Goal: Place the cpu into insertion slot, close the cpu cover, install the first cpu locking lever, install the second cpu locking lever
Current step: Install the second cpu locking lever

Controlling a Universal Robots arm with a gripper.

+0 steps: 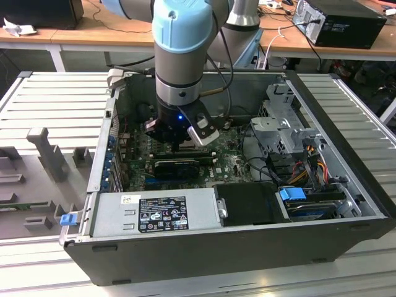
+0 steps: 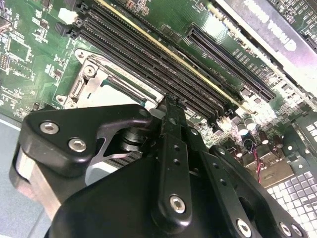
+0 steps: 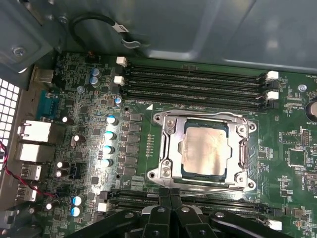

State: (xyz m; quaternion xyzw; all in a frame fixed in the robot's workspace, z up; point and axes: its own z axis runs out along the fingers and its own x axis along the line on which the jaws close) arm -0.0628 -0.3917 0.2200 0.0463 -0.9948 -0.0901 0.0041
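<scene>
In the first wrist view the cpu (image 3: 204, 148) lies silver face up in the insertion slot, whose dark rim (image 3: 182, 157) shows around it. The cpu cover (image 3: 167, 130), a silver frame, lies flat over the chip's edges. A thin metal lever (image 3: 210, 188) runs along the socket edge nearest my gripper (image 3: 169, 194). The gripper's black fingers are shut together, with their tips at that lever. In the second wrist view the fingers (image 2: 172, 116) stand just beside the socket's cover (image 2: 91, 79). In the exterior view the gripper (image 1: 184, 146) is low over the motherboard inside the open case.
Long black memory slots (image 3: 193, 82) flank the socket, with more of them (image 3: 223, 204) close beside the fingers. Capacitors (image 3: 110, 134) and rear ports (image 3: 32, 134) stand to one side. A graphics card (image 1: 179, 166), a power supply (image 1: 154, 213) and a drive cage (image 1: 281, 124) crowd the case.
</scene>
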